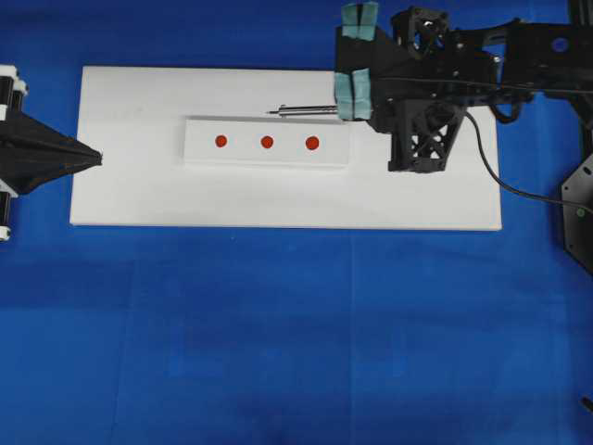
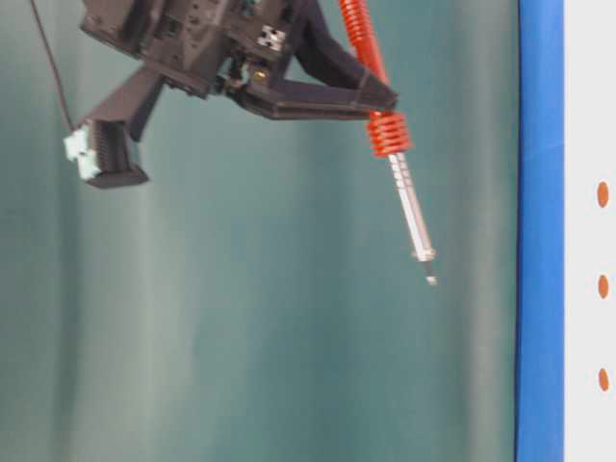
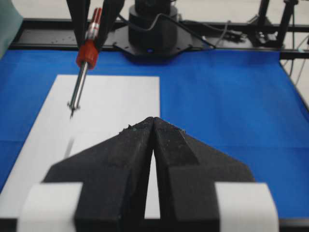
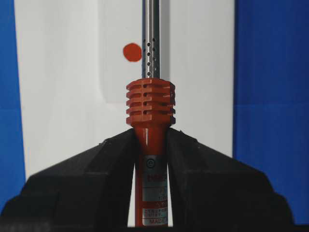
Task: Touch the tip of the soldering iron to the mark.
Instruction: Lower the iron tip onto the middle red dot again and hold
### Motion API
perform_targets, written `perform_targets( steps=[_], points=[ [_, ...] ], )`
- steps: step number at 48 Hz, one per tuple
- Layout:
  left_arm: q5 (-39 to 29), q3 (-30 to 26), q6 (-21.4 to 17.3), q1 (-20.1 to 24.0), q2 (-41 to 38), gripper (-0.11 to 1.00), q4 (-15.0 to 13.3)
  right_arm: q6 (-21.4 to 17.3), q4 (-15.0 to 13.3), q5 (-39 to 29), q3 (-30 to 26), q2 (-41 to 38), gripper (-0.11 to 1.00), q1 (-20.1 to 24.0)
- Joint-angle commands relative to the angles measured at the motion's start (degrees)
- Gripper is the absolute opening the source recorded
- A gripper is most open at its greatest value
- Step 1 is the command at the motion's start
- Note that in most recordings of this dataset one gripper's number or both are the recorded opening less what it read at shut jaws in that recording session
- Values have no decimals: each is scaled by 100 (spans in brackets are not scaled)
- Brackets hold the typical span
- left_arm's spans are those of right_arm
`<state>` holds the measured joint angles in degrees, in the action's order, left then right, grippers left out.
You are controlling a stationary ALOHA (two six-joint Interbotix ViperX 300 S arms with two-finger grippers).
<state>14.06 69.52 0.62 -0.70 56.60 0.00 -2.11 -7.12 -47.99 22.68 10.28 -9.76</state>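
The right gripper pinches the soldering iron by its orange-red handle, w/ both black fingers pressed on the smooth barrel just behind the ribbed collar. That's prob. the best spot to hold: plastic, away from the metal shaft. The iron looks light, slim and stiff, so it shouldn't sag, but a round smooth barrel may roll or slip between the pads if the tip is pushed hard; a light touch seems enough. The cord trailing off right could tug a bit. The tip is thin and likely fragile, so no jabbing. In the overhead view the shaft pokes left from the gripper, upper centre of frame, along the far edge of the white block; the table-level view shows the tip in the air, well apart from the surface. The mark, middle dot of three, sits centre frame, near but not under the tip. The left gripper, far left in the overhead view, is pressed together and holds nothing.
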Motion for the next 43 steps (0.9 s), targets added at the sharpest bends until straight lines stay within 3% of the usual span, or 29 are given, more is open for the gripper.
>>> perform_targets(
  steps=[1, 22, 43],
  points=[
    [26, -62, 9, 18, -18, 0, 18, -18, 18, 53, -26, -88, 7, -9],
    [26, -62, 0, 18, -26, 0, 18, -9, 26, 571, 149, -870, 7, -26],
    [26, -62, -18, 18, -26, 0, 18, -26, 53, 1002, 369, -1125, 7, -105]
  ],
)
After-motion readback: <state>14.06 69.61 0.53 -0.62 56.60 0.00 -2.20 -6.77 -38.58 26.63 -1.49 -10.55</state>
